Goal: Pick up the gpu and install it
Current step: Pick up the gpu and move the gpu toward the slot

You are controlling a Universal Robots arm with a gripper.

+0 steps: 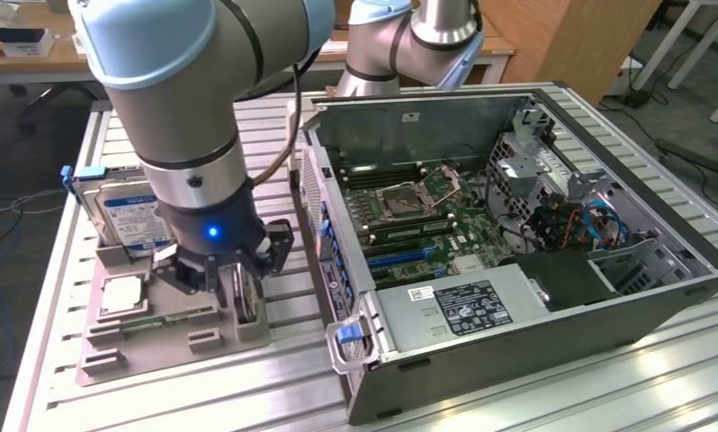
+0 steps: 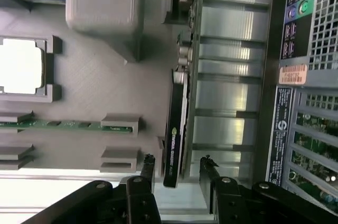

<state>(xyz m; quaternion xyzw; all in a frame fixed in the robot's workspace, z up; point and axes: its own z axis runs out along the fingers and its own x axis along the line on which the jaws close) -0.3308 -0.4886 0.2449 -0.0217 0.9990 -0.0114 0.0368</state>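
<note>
Pincer: the gripper [image 1: 221,281] is part open, its fingers [image 2: 148,165] flank the card's two faces, and it grips nothing.
Gpu: the gpu [image 2: 177,123] stands on edge in the grey holder tray [image 1: 143,340], at the tray's 3 o'clock side in the exterior view.
Step in hand: the grasp. It would go best with the card centred between the fingers, which then close squarely on its flat faces.
Beyond: a hard drive [image 1: 131,216] at the gripper's 11 o'clock, and an open computer case [image 1: 539,360] at 3 o'clock.

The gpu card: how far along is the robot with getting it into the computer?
Nothing looks finished yet: the gpu stands on edge in its gray holder, not lifted. In hand: the open gripper straddles the card, a finger on each side, not clamping. Left: the lift and seating it in the open computer case.
</note>
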